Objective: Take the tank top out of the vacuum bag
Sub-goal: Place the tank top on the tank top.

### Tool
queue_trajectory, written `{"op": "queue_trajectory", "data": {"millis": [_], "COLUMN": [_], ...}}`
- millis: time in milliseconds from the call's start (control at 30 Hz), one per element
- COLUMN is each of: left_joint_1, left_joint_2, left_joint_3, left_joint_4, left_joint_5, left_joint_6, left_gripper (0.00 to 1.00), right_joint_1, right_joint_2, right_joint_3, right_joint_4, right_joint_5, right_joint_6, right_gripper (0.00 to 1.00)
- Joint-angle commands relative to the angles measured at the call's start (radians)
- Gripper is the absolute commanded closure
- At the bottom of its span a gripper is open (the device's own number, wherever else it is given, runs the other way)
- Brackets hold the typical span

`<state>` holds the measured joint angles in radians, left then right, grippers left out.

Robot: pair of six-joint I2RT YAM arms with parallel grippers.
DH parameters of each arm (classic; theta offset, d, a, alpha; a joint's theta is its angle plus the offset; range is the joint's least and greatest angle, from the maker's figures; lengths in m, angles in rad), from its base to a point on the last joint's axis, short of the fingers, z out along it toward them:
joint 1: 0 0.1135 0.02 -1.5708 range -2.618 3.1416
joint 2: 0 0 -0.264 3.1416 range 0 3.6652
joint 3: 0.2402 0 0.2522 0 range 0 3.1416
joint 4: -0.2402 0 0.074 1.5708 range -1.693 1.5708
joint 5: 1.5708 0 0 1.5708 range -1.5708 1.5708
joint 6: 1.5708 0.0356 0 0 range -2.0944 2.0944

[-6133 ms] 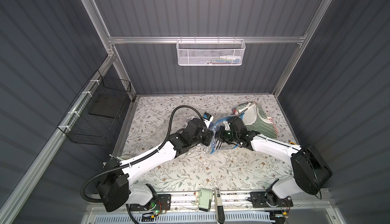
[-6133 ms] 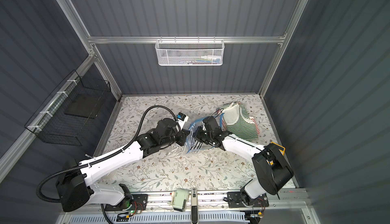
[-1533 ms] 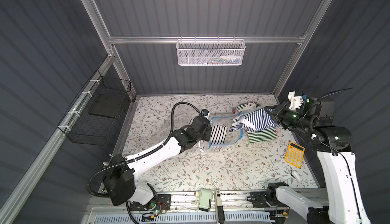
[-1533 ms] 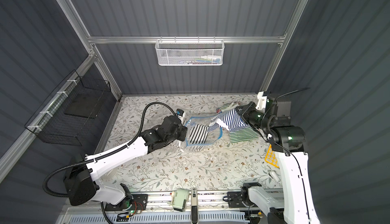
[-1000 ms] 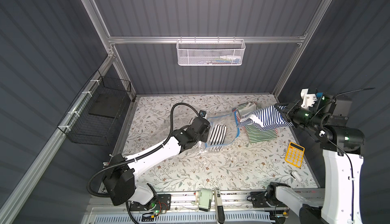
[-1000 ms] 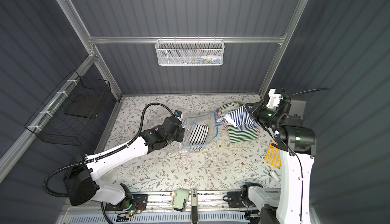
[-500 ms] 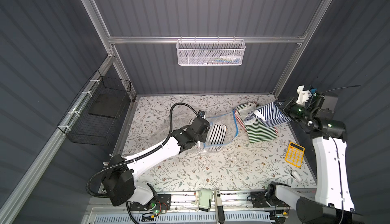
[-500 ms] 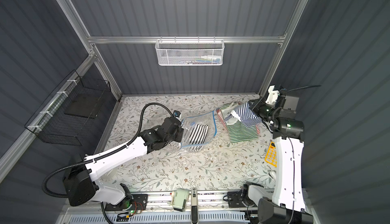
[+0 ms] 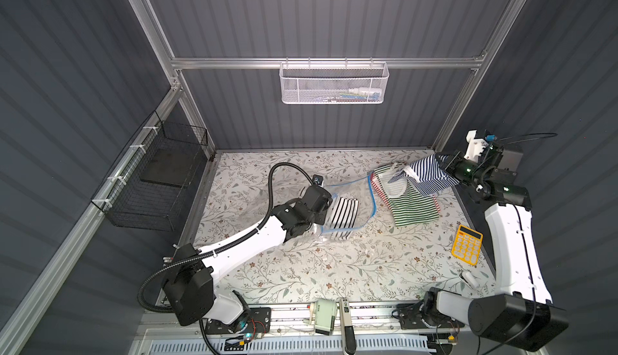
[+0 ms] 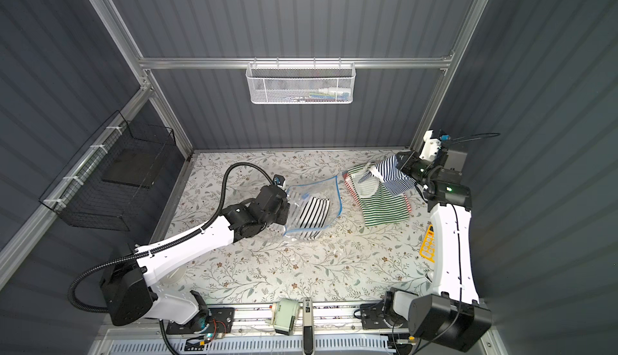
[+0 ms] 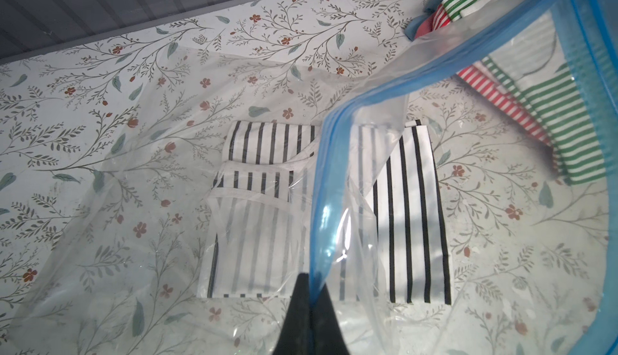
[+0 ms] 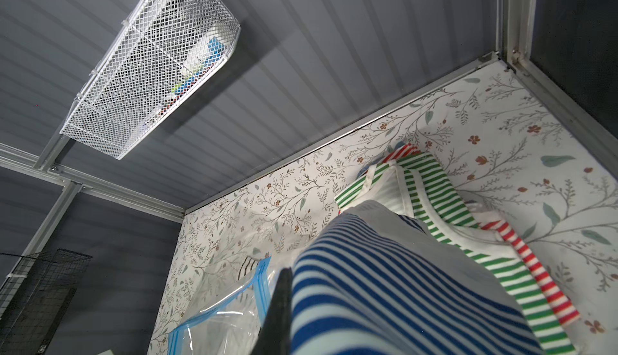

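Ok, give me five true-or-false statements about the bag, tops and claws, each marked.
1. The left claw is shut on the blue zip strip of the vacuum bag. True.
2. The right claw holds the green-striped top. False: the right claw holds the navy-striped top; the green-striped top lies on the table.
3. The navy-striped top is outside the vacuum bag. True.
4. The yellow calculator lies inside the bag. False: the yellow calculator lies on the table beside the right arm.
5. No garment is left at the bag. False: a black-and-white striped top lies there.
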<state>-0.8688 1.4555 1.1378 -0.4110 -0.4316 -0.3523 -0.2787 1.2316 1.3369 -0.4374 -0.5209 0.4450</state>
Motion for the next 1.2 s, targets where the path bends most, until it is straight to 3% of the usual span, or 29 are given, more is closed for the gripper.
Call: {"op": "queue_trajectory", "data": {"millis": [0, 667, 1167], "left_joint_1": [0.01, 0.035, 0.064], "left_joint_2": [0.019, 0.073, 0.121], "left_joint_3": [0.029, 0.048, 0.053], "left_joint_4": [-0.031, -0.032, -0.032], "left_joint_5": [-0.026, -0.032, -0.031], "left_joint_6": [0.005, 0.018, 0.006], "left_gripper": [1.0, 1.0, 1.0], "right_joint_1": [-0.008, -0.02, -0.059], "right_joint_2": [0.029, 0.169, 0.371], "right_joint_3": [0.002, -0.109, -0.047], "right_joint_4": [0.121, 0.548, 0.8], "right_joint_5": [-0.025, -0.033, -0.179], "right_joint_6": [-0.04, -0.166, -0.155], "right_gripper": [1.0, 1.0, 1.0]}}
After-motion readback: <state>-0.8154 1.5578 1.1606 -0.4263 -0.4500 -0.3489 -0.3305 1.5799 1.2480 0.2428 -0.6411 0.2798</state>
